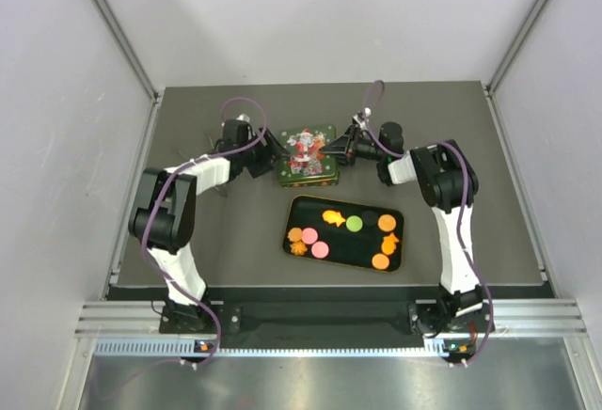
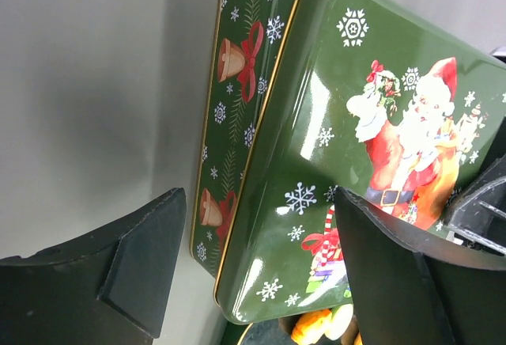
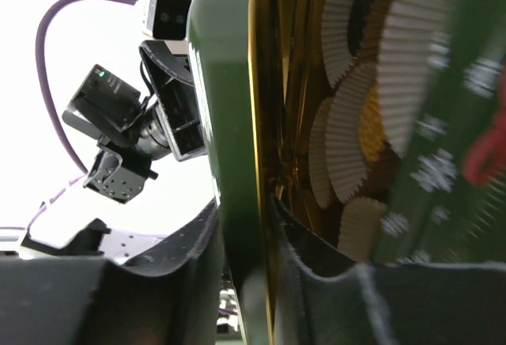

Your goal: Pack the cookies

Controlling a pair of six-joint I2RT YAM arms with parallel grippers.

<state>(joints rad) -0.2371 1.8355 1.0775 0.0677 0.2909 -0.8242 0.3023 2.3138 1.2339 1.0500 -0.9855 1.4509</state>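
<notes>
Bright even light, tin (image 2: 312, 115) glare — right wrist view blurred (overexposed)

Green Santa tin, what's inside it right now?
Through the gap under the lid, which the right pincer grips, white crinkled paper cups show. The lid covers the rest, but a yellow-brown piece and a dark one also show in the cups.

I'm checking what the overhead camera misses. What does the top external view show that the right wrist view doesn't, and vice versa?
Only the top external view shows the black tray holding the cookies, lying apart from the green tin. Only the right wrist view shows white crinkled paper cups inside that tin, and the fingers of the right hand either side of a tin wall. Both show the green tin and part of the left arm.
</notes>
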